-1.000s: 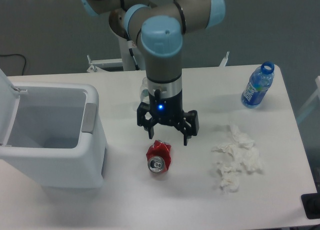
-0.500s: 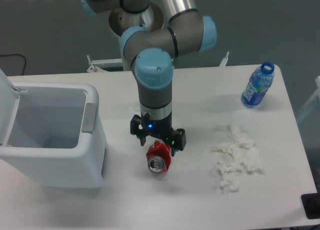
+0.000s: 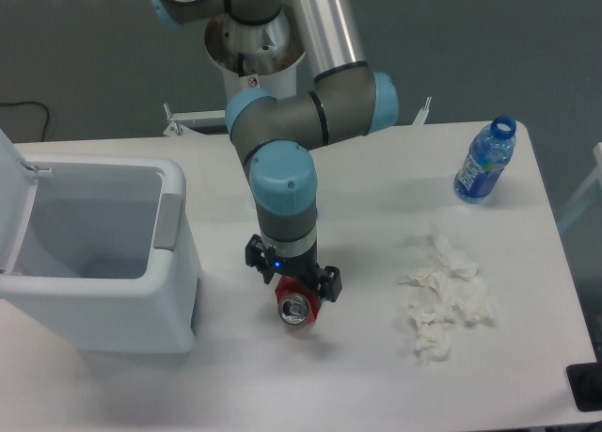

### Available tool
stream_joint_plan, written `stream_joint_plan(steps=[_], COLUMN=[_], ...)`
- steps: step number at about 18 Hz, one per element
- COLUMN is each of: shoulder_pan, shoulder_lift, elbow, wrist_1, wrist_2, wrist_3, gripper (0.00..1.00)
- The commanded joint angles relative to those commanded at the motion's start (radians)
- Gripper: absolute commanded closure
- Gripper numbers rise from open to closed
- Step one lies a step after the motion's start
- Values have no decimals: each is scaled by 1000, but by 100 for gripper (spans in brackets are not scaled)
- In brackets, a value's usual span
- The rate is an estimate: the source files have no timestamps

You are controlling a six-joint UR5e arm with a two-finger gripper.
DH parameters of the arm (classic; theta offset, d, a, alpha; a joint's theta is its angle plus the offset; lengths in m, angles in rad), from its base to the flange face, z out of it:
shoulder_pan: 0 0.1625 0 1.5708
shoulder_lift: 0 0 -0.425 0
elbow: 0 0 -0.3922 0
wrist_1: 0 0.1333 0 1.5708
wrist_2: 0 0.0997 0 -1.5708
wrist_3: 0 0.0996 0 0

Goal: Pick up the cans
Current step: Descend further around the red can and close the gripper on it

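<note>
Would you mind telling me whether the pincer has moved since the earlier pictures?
Yes: the pincer has moved down-frame, away from the blue bottle, onto the red can.

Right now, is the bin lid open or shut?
Open. The white bin shows its bare inside from above, and its lid stands tipped up at the left edge. Nothing shows inside it.
</note>
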Motion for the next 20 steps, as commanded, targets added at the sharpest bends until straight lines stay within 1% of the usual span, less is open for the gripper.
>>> stream_joint_plan(steps=[11,20], shoulder_pan=[2,2], shoulder_lift=[-35,-43], elbow=[0,0], wrist_1=[3,9], wrist_2=[-6,-9], wrist_3=[5,5], gripper=[0,0])
